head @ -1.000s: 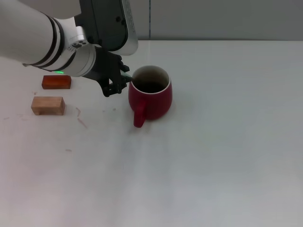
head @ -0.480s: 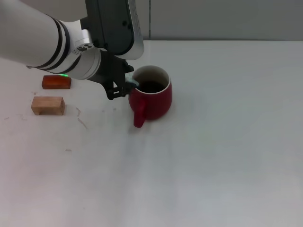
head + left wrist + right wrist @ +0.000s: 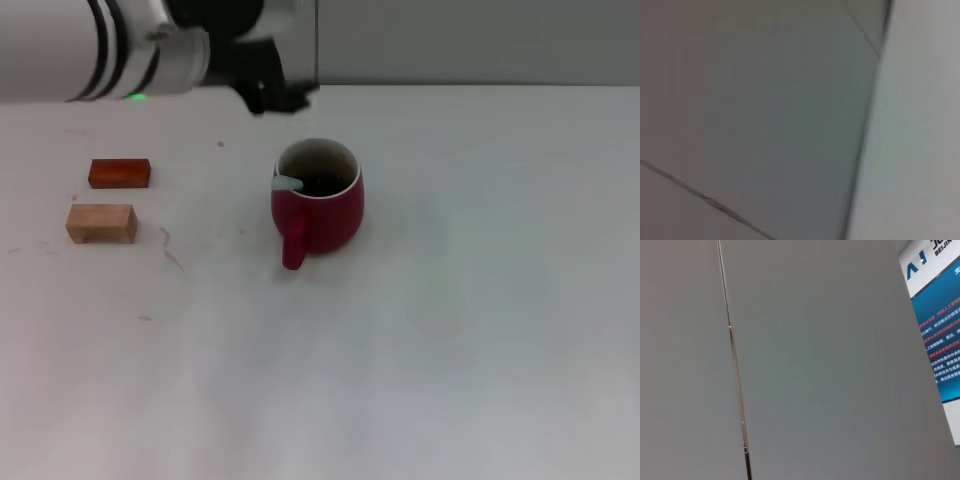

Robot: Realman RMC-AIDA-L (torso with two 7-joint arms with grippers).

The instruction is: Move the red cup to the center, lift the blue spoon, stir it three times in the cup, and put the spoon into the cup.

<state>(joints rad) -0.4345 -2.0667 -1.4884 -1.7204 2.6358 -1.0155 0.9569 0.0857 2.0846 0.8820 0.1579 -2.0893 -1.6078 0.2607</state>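
With the blue spoon already leaning inside the red cup near frame centre on the tabletop, looks essentially finished. Left pincer at upper left, well above; finger state impossible to tell. Right arm unseen.

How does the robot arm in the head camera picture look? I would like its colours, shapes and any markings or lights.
The left arm is a thick, rounded white tube. Near the wrist it carries two black rings and a silver-grey collar. A small green light glows on its underside. The left gripper at its end is black and angular. No cables or lettering show. The right arm is out of view.
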